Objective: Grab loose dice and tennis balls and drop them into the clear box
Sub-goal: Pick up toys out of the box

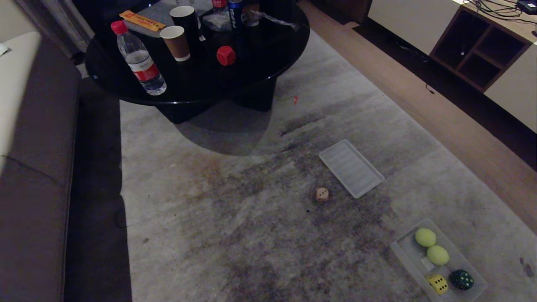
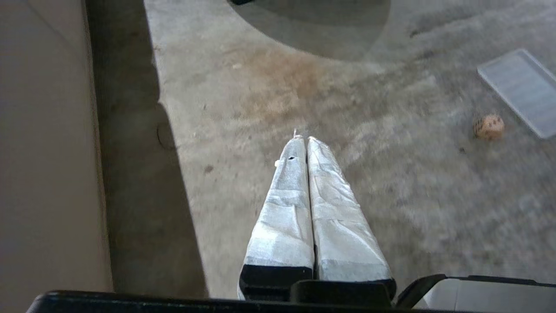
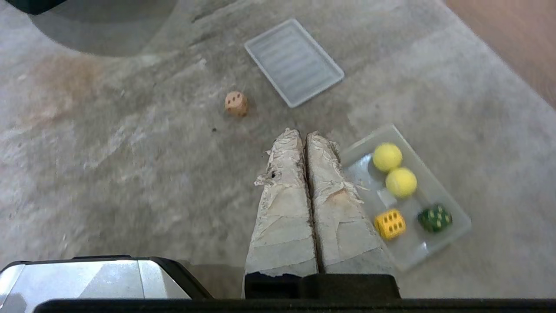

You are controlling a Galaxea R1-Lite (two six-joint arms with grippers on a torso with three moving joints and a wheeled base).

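From the head camera, neither arm showed. The clear box (image 1: 402, 251) sat on the rug (image 1: 209, 235) at the lower right, already holding two tennis balls (image 1: 426, 237) and a yellow die (image 1: 437, 284) beside a dark green die (image 1: 461, 279). One pinkish-tan die (image 1: 322, 193) lay loose on the rug between the box and the black round table (image 1: 126, 88), just beside the flat ribbed lid (image 1: 351, 167). A red die (image 1: 226, 55) stood on the tabletop — near the paper cups.

In the left wrist view, the left gripper (image 2: 302, 138) had its taped fingers pressed together over bare rug. The tan die (image 2: 488, 126) lay well off to that gripper's right side, near the lid (image 2: 521, 89).

In the right wrist view, the right gripper (image 3: 299, 132) was likewise pressed together, holding nothing. The tan die (image 3: 236, 103) lay near, a little ahead of the fingertips and toward the robot's left; the box (image 3: 451, 237) sat just beside the fingers on the other side. The right arm looked the nearer to the die — probably the one to take it, with a short carry across to the box.
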